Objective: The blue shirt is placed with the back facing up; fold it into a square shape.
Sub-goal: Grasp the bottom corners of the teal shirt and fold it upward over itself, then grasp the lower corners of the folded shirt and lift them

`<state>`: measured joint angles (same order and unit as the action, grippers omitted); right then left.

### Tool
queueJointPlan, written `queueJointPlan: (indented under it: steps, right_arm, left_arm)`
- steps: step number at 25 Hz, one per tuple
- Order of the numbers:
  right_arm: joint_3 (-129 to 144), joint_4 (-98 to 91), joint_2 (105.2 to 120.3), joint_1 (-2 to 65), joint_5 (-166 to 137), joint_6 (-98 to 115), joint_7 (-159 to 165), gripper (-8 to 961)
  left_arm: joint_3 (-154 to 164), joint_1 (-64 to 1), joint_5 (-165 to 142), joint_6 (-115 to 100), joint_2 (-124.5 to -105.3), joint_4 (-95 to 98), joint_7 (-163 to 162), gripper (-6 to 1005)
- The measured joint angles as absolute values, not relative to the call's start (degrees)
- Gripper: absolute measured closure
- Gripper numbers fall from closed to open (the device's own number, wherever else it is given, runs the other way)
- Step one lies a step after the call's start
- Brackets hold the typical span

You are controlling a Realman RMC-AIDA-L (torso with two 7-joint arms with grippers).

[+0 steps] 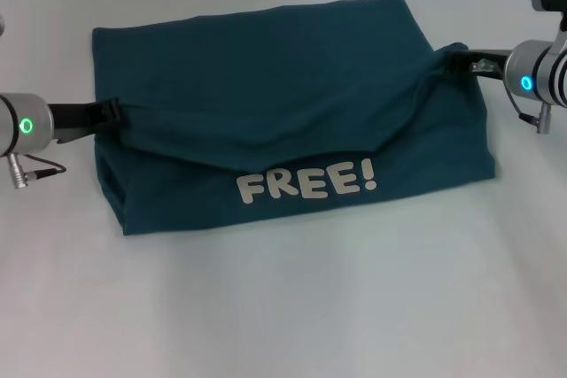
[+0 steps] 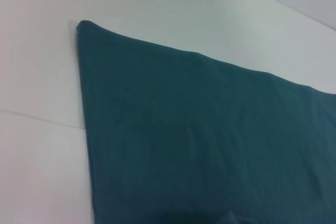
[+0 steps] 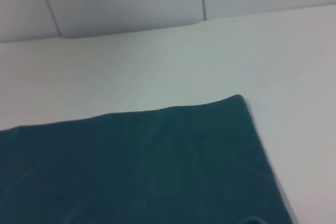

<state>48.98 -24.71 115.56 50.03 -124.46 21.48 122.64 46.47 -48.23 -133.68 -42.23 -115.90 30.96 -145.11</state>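
Currently we hold the blue shirt [image 1: 292,104], centred on the table [image 1: 283,307], with left gripper [image 1: 113,112] and right gripper [image 1: 454,61] clamped on its side edges, mid-fold; next, let go of the flap.

soft, even overhead light fills the head view; the blue shirt [image 1: 283,104] casts only a thin shadow on the white table [image 1: 292,307] (no glare). both wrist views look hazier, with fabric texture blurred and dim near corners.
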Motion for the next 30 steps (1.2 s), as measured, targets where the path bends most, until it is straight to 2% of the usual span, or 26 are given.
queueJointPlan:
  steps: [7, 10, 15, 18, 21, 24, 30]
  right_arm:
    - [52.23, -24.61, 114.59, 50.27, -124.51, 21.84, 123.46, 873]
    - [52.01, -25.08, 114.2, 50.09, -124.51, 22.88, 124.65, 761]
    - [50.56, -25.93, 112.94, 48.99, -124.32, 28.37, 126.44, 562]
    - [48.48, -28.73, 112.23, 46.79, -124.23, 35.65, 128.92, 434]
    - [45.7, -33.93, 112.43, 43.34, -123.68, 44.69, 130.72, 370]
    - [42.17, -38.14, 113.14, 39.13, -121.54, 55.08, 131.25, 305]
    - [37.71, -38.14, 112.7, 32.11, -115.93, 68.02, 130.04, 174]
  left_arm:
    - [46.0, -47.65, -133.68, -41.96, -116.11, 31.38, -147.43, 900]
    - [45.98, -47.56, -133.64, -41.94, -116.11, 31.44, -147.78, 871]
    - [45.28, -46.6, -133.14, -42.43, -116.07, 32.34, -148.58, 686]
    - [45.01, -43.96, -132.06, -44.11, -117.31, 36.59, -149.0, 566]
    - [45.0, -39.92, -128.99, -47.3, -119.13, 42.78, -148.9, 442]
    - [45.05, -35.96, -124.95, -51.61, -120.03, 46.52, -148.47, 440]
    - [42.25, -30.07, -115.98, -61.06, -119.22, 45.81, -147.19, 451]
